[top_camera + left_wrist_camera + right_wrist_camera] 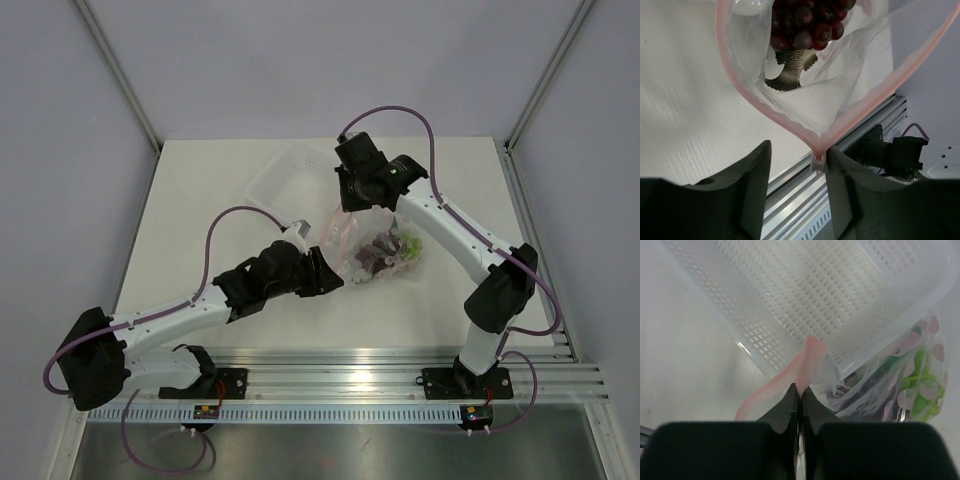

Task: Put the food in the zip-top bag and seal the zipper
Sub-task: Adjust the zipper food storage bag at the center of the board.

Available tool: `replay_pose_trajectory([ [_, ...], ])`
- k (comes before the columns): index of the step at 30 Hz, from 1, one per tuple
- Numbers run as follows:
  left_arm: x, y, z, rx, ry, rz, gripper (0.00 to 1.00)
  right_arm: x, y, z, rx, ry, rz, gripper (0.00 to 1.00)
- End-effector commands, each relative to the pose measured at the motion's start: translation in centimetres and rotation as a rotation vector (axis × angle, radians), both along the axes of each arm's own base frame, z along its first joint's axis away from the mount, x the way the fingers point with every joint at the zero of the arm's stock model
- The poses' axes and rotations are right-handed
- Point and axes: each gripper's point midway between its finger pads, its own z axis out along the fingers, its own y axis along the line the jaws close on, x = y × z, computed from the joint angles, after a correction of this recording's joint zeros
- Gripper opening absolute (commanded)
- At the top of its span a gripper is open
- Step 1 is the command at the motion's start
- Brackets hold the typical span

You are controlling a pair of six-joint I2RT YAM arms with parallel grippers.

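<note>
The clear zip-top bag lies mid-table with the dark red grape bunch and green lettuce inside. In the left wrist view the bag's mouth gapes open, showing the grapes and the grey fish within. The pink zipper forms a V ending in a whitish tab. My left gripper is open, and the tab rests against its right finger. My right gripper is shut on the pink zipper strip at the bag's far end. The chili is not visible.
The white perforated tray sits upright behind the bag and fills the top of the right wrist view. The aluminium rail runs along the near table edge. Both arms meet around the bag.
</note>
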Motion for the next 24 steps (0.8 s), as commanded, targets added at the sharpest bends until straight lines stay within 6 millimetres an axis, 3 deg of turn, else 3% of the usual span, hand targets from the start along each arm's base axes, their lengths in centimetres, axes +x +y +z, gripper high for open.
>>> replay_pose_trajectory([
  [1,2.0,-1.2,3.3,-0.058,-0.105,0.033,0.43,0.9,-1.5,2.8,0.032,-0.065,-0.06,0.01],
  [3,2.3,-1.4,4.0,-0.06,-0.126,0.03,0.32,0.8,-2.1,3.2,0.04,-0.074,-0.077,0.0],
  [4,2.4,-1.4,4.3,-0.059,-0.135,0.026,0.21,0.7,-2.7,3.6,0.041,-0.088,-0.094,0.0],
  [7,2.7,-1.4,5.9,-0.04,-0.201,0.004,0.0,0.4,-4.0,5.3,0.064,-0.125,-0.134,0.0],
  [13,2.2,-0.2,11.8,-0.005,-0.418,-0.106,0.0,-1.6,-6.9,10.2,0.102,-0.214,-0.177,0.0],
  [15,2.0,0.4,12.9,0.026,-0.456,-0.151,0.0,-2.3,-7.7,11.1,0.106,-0.226,-0.185,0.0],
  [16,2.1,0.6,14.7,0.012,-0.488,-0.152,0.0,-2.9,-8.2,12.0,0.119,-0.245,-0.195,0.0],
  [19,2.1,1.4,17.8,-0.008,-0.551,-0.184,0.0,-4.3,-9.3,12.8,0.141,-0.257,-0.208,0.0],
  [23,2.1,1.9,19.6,0.03,-0.637,-0.273,0.0,-5.7,-10.4,12.3,0.156,-0.253,-0.231,0.0],
  [24,1.7,1.7,19.1,0.043,-0.619,-0.327,0.0,-6.2,-10.9,11.8,0.151,-0.246,-0.242,0.0],
])
